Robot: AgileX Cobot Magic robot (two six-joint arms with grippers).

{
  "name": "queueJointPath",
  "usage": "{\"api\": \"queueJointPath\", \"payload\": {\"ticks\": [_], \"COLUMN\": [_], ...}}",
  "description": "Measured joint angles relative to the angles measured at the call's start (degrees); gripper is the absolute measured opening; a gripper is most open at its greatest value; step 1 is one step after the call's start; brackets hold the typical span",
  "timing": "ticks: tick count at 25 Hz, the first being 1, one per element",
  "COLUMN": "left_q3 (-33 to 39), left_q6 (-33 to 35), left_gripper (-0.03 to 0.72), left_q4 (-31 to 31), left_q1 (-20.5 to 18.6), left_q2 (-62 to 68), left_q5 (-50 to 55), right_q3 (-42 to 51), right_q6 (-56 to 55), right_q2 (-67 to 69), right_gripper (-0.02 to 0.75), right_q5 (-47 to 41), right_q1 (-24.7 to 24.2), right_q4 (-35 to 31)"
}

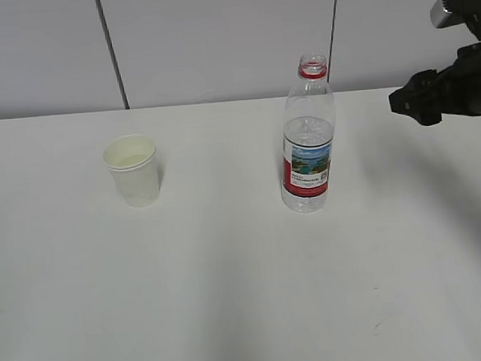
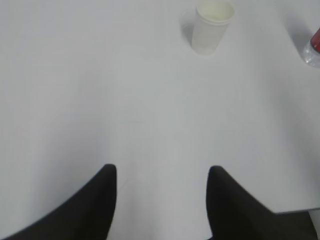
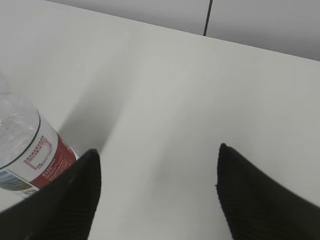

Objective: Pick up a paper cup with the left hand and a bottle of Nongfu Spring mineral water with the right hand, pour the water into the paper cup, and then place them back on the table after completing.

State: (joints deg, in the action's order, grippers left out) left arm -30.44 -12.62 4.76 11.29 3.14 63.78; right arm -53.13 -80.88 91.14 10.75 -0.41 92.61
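Exterior: paper cup and uncapped bottle stand upright, well apart on the white bench, likely spaced so each arm gets its own. Bottle is clear, red neck ring, red-and-scenic label, water roughly two-thirds up. Right end effector hovers right of the bottle, holding nothing.

Left wrist: left end effector wide, empty, cup far ahead.

Right wrist: fingers spread wide, bottle at left, untouched.
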Motion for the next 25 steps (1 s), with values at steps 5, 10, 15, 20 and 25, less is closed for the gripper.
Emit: {"api": "queueJointPath", "payload": {"ticks": [5,10,15,20,25], "left_q3": [0.0,0.0,0.0,0.0,0.0], "left_q6": [0.5,0.8,0.8,0.8,0.8], "left_gripper": [0.351,0.335,0.332,0.328,0.324], "left_q4": [-0.4,-0.4,-0.4,-0.8,-1.0], "left_q1": [0.0,0.0,-0.9,-6.1,-8.4], "left_q2": [-3.2,-3.2,-3.2,-3.2,-3.2], "left_q5": [-0.3,-0.3,-0.3,-0.3,-0.4], "right_q3": [0.0,0.0,0.0,0.0,0.0], "right_q6": [-2.0,-5.3,-11.7,-14.6,-15.9], "right_q2": [-0.1,-0.3,-1.5,-2.2,-3.7], "right_gripper": [0.535,0.535,0.535,0.535,0.535], "right_q5": [0.0,-0.1,-0.1,-0.1,-0.1], "right_q1": [0.0,0.0,0.0,0.0,0.0], "right_q4": [0.3,6.1,10.3,12.3,12.5]}}
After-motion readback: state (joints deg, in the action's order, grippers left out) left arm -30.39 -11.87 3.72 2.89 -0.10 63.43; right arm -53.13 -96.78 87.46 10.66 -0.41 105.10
